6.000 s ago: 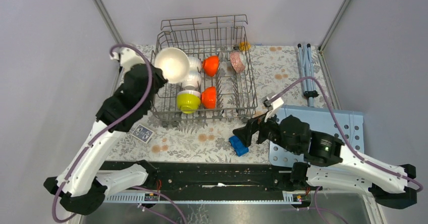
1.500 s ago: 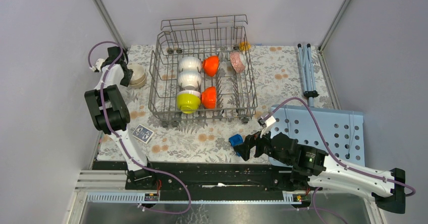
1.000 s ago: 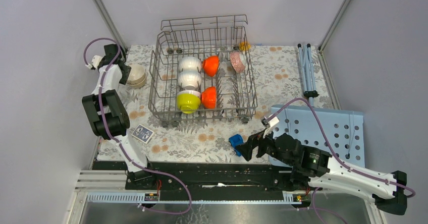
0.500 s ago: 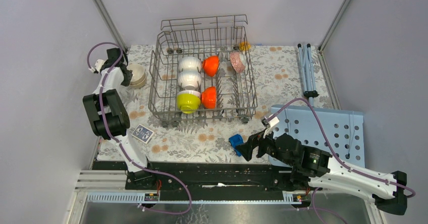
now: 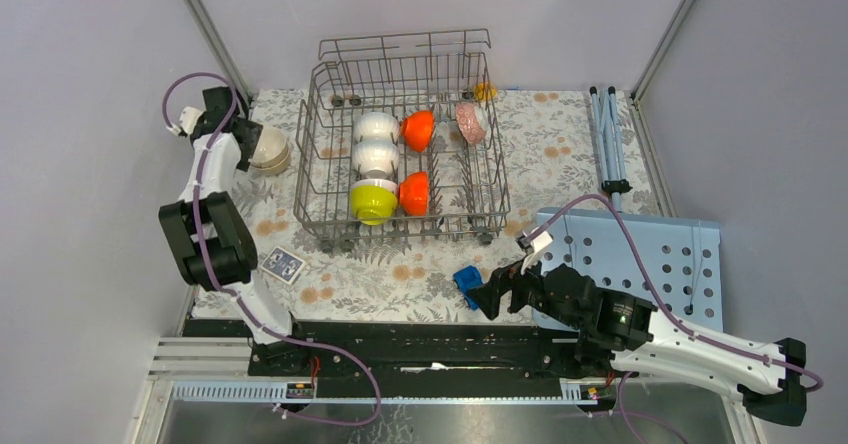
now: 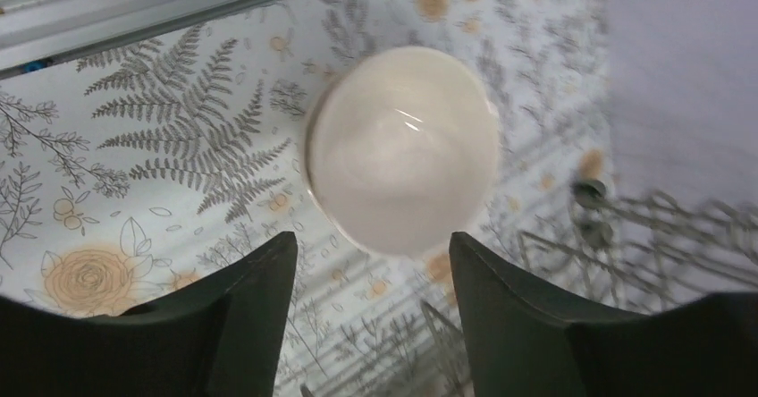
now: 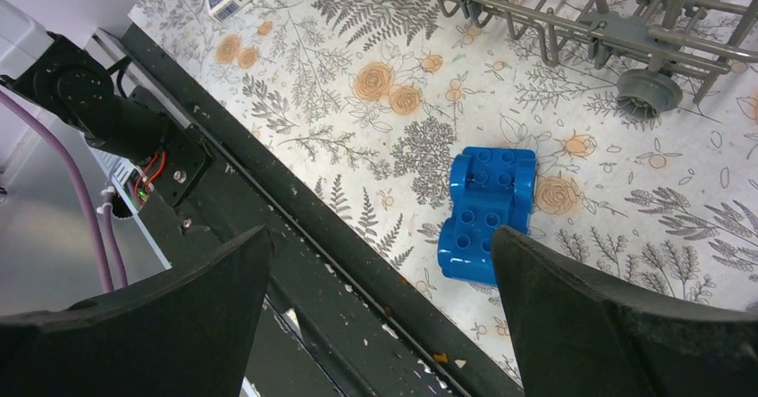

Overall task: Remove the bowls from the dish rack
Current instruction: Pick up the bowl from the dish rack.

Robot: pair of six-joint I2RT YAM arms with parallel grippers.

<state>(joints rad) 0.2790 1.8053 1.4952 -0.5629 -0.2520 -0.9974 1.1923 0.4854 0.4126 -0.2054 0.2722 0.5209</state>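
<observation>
- Bottom of the top view: right gripper [image 7: 380, 236] sits low over the tabletop [image 5: 400, 264]. Its fingers are spread wide and hold nothing. A blue block [image 7: 487, 200] lies just past its tips.
- Up-frame from there: dish rack [image 5: 400, 226], long axis running toward the top of the frame. Six bowls are propped among its tines.
- Front row: yellow-green bowl [image 5: 373, 202], with the front orange bowl [image 5: 413, 192] just beside it on the right.
- Further back, left column: two white bowls [image 5: 377, 127], one behind the other. The back orange bowl [image 5: 418, 129] is beside them. The patterned bowl [image 5: 470, 122] stands apart at upper right.
- Upper left, outside the rack's left wall: stack of two cream bowls [image 6: 402, 147], upright on the tabletop. The left gripper [image 6: 368, 247] hangs above it, fingers apart, clear of the rim.
- Judgement: the white bowls lie straight right of the left gripper, just over the rack wall, so the left arm is nearer to them. The front row lies closer to the right arm.
</observation>
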